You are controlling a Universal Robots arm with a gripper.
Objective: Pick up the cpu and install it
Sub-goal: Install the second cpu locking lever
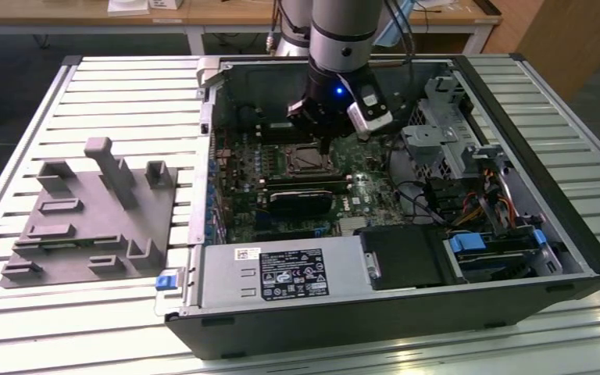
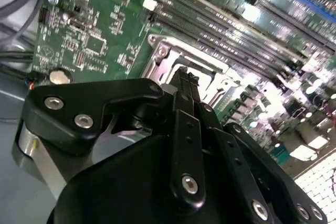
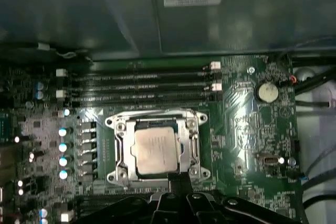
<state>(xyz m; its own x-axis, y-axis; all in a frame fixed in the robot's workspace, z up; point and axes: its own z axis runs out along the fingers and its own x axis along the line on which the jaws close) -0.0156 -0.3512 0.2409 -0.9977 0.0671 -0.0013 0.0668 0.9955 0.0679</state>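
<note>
A: Where is the cpu (image 3: 154,151) right now?

B: In the first wrist view it lies flat inside the metal frame of the socket (image 3: 155,150), silver top up, directly ahead of the gripper (image 3: 180,181). The fingertips are just at its near edge, beside the frame.

A: So the gripper isn't carrying it?

B: No. In the second wrist view the fingers (image 2: 187,90) look pressed together, with no gap between them and no chip there. The gripper (image 2: 186,77) hangs just above the socket's frame (image 2: 173,56), pinching nothing.

A: Which step would you call this?

B: My judgement is the tail of the install. The chip looks already seated in the socket, so the pick and the placing seem done. Whether the fingertips touch the frame or hover over it, I cannot tell.

A: And the wider scene?

B: The exterior view shows the arm reaching down into the open computer case (image 1: 581,258), the gripper (image 1: 326,143) over the motherboard (image 1: 279,187), the socket (image 1: 308,159) just under it. The grey fixture block (image 1: 91,211) sits on the slatted table (image 1: 29,312), well away from the hand, outside the case.

A: What does any move from here call for?

B: Care, I would judge. The chip sits close to the fingertips, so any motion should stay clear of it and avoid dragging across the frame or the memory slots (image 3: 139,85) beyond.
</note>
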